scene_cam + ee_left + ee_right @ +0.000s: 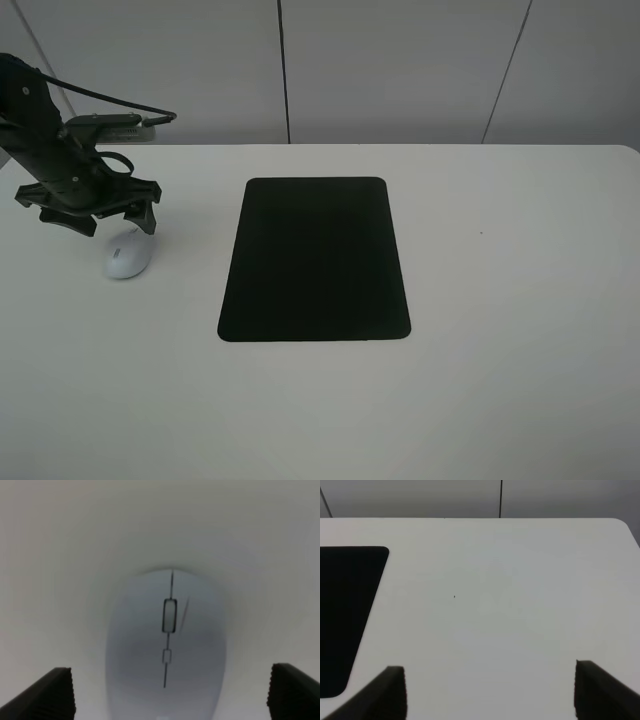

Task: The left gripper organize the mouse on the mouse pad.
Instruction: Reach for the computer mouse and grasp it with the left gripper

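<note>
The white mouse (pixel 127 255) lies on the white table left of the black mouse pad (pixel 315 260), clear of its edge. My left gripper (pixel 117 225) hovers just above and behind the mouse, open. In the left wrist view the mouse (pixel 167 645) fills the middle with its grey scroll wheel showing, and the left gripper (pixel 170 695) has one dark fingertip (pixel 57 692) on each side, neither touching it. My right gripper (pixel 492 692) stands open over bare table, with a corner of the mouse pad (pixel 345 615) to one side. The right arm is outside the exterior high view.
The white table (pixel 520 300) stretches wide to the right of the pad and in front of it. Grey wall panels (pixel 400 70) rise behind the table's far edge. A black cable (pixel 110 100) trails from the left arm.
</note>
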Controlling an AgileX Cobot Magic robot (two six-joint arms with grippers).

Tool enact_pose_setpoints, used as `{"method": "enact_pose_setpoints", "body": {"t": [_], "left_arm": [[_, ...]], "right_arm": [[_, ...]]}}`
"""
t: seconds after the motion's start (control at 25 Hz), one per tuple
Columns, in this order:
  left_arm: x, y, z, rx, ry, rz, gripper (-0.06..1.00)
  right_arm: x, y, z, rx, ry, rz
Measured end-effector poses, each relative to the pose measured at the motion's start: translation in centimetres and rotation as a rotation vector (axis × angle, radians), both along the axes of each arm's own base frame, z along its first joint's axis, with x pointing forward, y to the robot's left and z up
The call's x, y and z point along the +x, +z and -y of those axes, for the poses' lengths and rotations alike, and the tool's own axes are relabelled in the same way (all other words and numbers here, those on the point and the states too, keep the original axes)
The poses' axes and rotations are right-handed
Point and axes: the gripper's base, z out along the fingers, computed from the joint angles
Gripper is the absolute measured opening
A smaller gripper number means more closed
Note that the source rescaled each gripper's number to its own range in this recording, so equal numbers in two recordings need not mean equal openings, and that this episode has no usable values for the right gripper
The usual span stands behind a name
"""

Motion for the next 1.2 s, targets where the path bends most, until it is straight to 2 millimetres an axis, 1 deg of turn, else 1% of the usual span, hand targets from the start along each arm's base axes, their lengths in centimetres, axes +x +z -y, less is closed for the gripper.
{"method": "enact_pose_setpoints", "body": {"t": [0.16,0.28,0.72,1.0,1.2], "left_arm": [[0.0,-1.3,0.3,0.007,-0.012,-0.037,1.00],[0.0,-1.8,0.3,0.010,-0.013,-0.048,1.00],[0.1,-1.8,0.2,0.029,-0.033,-0.035,1.00],[0.3,-3.3,0.2,0.029,-0.031,-0.049,1.00],[0.3,-3.3,0.2,0.031,-0.044,-0.042,1.00]], "right_arm": [[0.0,0.0,0.0,0.000,0.000,0.000],[0.0,0.0,0.0,0.000,0.000,0.000],[0.0,0.0,0.0,0.000,0.000,0.000],[0.0,0.0,0.0,-0.001,-0.001,0.000],[0.0,0.0,0.0,-0.001,-0.001,0.000]]}}
